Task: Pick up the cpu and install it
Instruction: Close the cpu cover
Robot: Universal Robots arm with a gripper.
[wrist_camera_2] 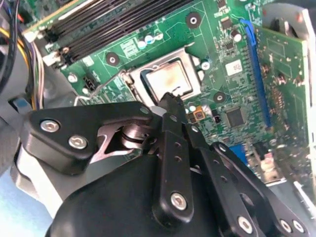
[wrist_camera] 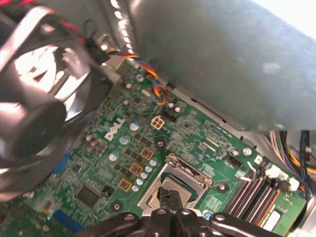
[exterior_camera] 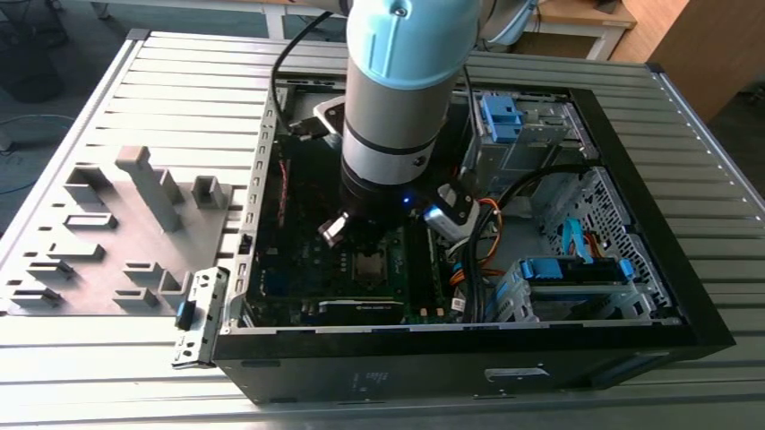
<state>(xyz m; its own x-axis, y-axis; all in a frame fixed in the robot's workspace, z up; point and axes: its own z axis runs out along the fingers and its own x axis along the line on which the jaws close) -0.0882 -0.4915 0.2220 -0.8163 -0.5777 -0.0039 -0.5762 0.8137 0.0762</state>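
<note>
Nearest to us in the second wrist view is the gripper [wrist_camera_2: 170, 98]. Its fingers [wrist_camera_2: 173, 143] are clenched together into one dark bar, and we see nothing held between them. Their tip stands at the edge of the cpu [wrist_camera_2: 170, 79], touching it or just above it; we cannot tell which. The cpu lies flat inside the socket frame [wrist_camera_2: 196, 79], silver top facing up, on the green motherboard [wrist_camera_2: 163, 37]. Beyond the socket run the black memory slots [wrist_camera_2: 113, 22]. In the first wrist view a black fan [wrist_camera: 34, 108] stands over another part of the board.

In the exterior view the arm [exterior_camera: 400, 107] reaches into the open computer case [exterior_camera: 478, 381]. The case lies on the slatted table [exterior_camera: 179, 81], with a grey parts holder [exterior_camera: 120, 224] on the exterior view's left.

We judge the step in hand to be the seating of the chip. To do it well, any pressure should be light and go straight down. A sideways push at the edge could tilt the chip or harm the contacts under it. All four sides should sit level within the frame.
</note>
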